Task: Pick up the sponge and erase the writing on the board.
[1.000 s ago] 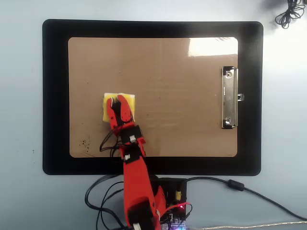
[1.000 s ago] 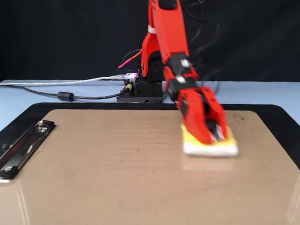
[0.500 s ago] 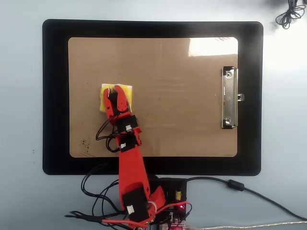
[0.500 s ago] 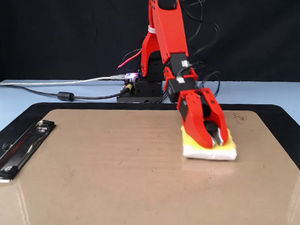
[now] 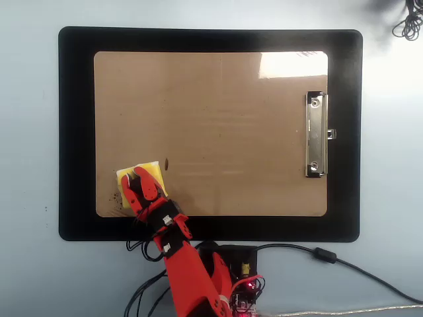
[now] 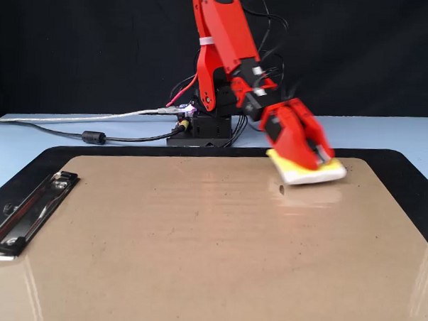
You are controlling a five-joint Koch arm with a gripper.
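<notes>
The tan board lies on a black mat. The yellow sponge is at the board's lower left corner in the overhead view, the far right corner in the fixed view, where it looks tilted. My red gripper is shut on the sponge from above, hiding its knob. Of the writing I see only faint dark specks beside the sponge. A small dark mark sits on the board just past the sponge.
The silver clip is on the board's right short edge in the overhead view. The black mat frames the board. The arm's base and its cables sit just off the mat's edge.
The gripper has dragged the sponge from the board's left middle down to its lower left corner in the overhead view. A small dark mark now shows where it passed.
</notes>
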